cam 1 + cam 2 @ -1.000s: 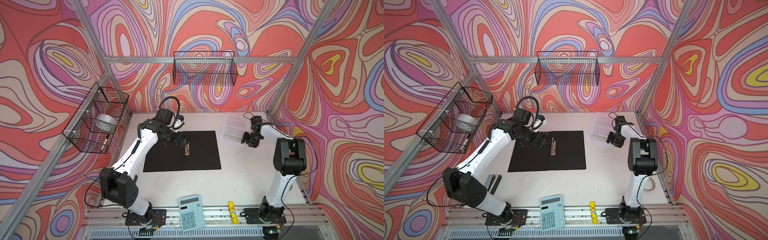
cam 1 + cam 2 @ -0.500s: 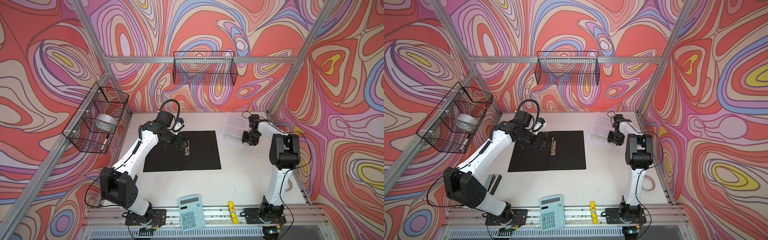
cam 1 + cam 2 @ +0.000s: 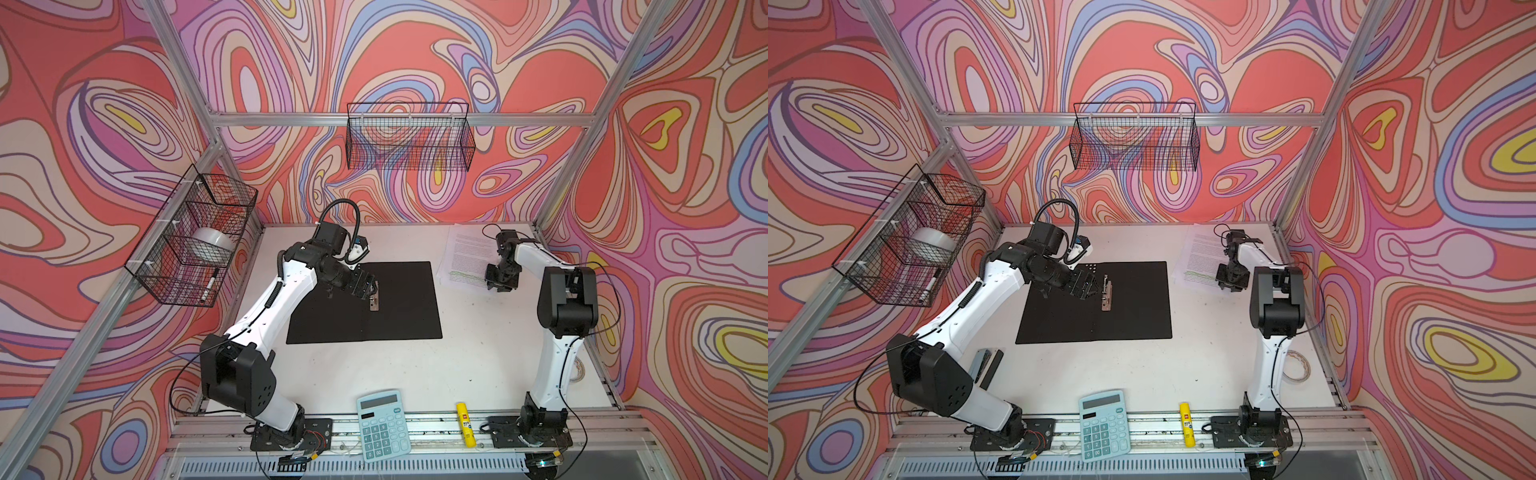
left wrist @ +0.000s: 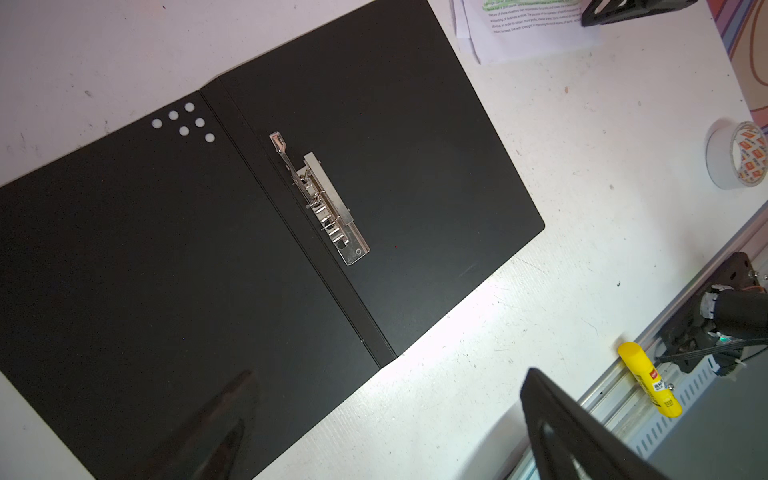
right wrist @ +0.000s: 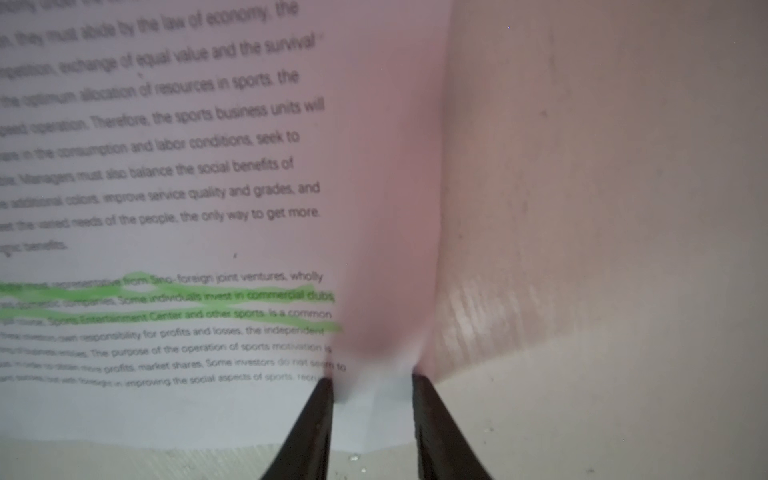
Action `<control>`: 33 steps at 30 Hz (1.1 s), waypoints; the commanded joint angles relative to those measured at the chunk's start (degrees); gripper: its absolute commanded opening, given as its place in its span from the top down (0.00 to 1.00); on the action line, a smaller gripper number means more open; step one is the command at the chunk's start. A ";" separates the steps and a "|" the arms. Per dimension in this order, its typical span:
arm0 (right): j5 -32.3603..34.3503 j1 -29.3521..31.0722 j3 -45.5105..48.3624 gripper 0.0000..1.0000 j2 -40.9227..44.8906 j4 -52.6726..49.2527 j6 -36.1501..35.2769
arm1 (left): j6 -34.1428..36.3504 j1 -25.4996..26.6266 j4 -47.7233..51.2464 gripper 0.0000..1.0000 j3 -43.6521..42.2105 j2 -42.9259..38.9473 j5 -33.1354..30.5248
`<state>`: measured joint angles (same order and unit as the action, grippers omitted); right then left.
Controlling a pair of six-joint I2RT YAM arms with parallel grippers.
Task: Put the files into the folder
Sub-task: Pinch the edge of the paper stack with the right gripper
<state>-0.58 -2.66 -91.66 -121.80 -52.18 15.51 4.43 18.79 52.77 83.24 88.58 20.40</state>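
The folder (image 3: 399, 307) (image 3: 1133, 307) lies open and flat mid-table, black inside up, its metal clip (image 4: 322, 199) beside the spine. My left gripper (image 3: 368, 289) (image 4: 386, 386) hovers open over the spine near the clip and holds nothing. The files (image 3: 465, 257) (image 5: 166, 187), white sheets with a green-highlighted passage, lie at the back right, apart from the folder. My right gripper (image 3: 500, 284) (image 5: 372, 382) is pressed down at their near right corner. Its jaws stand narrow, not fully shut, and the paper edge bulges up between them.
A pale blue calculator (image 3: 383, 424) and a yellow glue stick (image 3: 465, 424) lie at the front edge. A tape roll (image 3: 1296, 365) sits by the right wall. Wire baskets hang on the left wall (image 3: 191, 237) and the back wall (image 3: 409, 141).
My right gripper's jaws have narrowed over the files' corner, and the paper has buckled up between them. The right arm's elbow has swung away from the right wall. The left gripper has barely shifted.
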 commanded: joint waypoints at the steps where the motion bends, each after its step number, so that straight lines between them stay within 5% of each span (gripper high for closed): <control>1: 1.72 -0.05 2.01 0.78 0.56 -0.66 -0.40 | 0.32 0.04 -0.30 0.02 -0.80 -0.85 0.50; 10: -0.30 -0.12 5.66 0.99 5.85 -0.67 -0.05 | 0.77 0.09 0.59 0.02 1.39 0.01 0.43; 23: -7.47 0.01 10.60 1.00 15.98 -2.77 1.13 | 2.27 0.09 6.37 0.04 14.73 8.47 4.09; 26: -5.59 -0.06 10.77 0.67 15.96 -2.53 1.96 | -0.12 0.04 5.42 0.05 15.35 9.66 4.88; 33: -5.64 -0.13 6.90 0.50 10.72 2.61 5.77 | -2.54 0.08 2.15 0.05 10.14 6.31 3.21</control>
<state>-6.37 -2.66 -82.63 -108.27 -52.93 18.98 2.85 18.79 55.51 95.74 97.60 23.59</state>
